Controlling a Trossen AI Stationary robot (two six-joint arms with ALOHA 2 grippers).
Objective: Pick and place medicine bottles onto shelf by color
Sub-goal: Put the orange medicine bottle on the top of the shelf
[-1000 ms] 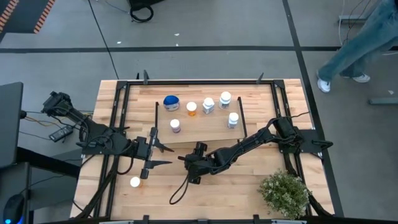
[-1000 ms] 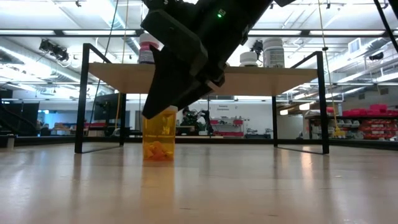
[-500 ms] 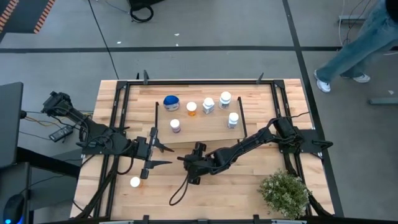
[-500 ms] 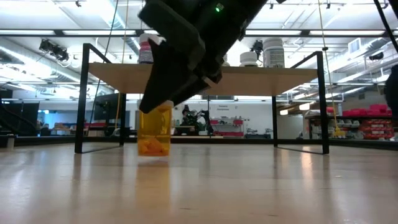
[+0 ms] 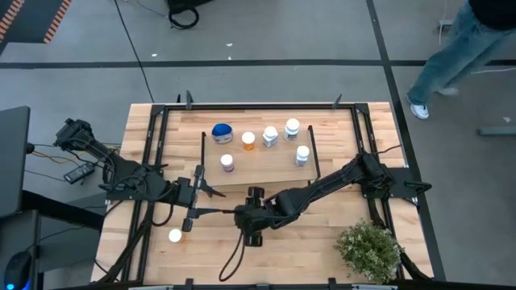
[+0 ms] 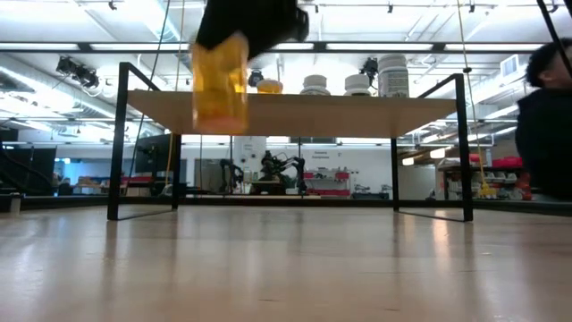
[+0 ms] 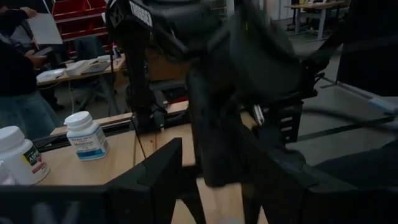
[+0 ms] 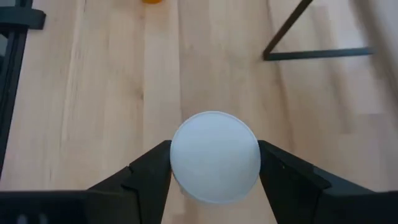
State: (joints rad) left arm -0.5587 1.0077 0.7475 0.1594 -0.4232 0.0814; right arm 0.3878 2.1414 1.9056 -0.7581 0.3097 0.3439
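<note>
Right tool (image 8: 214,165) grips an orange bottle (image 6: 220,82) by its cap above the bench's front; jerky motion could slip it free.

A light wooden table (image 5: 322,242) fills the middle of the overhead picture. Toward its upper centre stands a low shelf (image 5: 274,171) carrying six bottles: a blue-lidded one (image 5: 222,133), an orange one (image 5: 248,140), three white ones (image 5: 270,136) (image 5: 292,129) (image 5: 302,155), and a purplish one (image 5: 227,163). At the table's lower left stands a white-capped bottle (image 5: 175,236); at lower right, a bushy green plant (image 5: 369,251).
</note>
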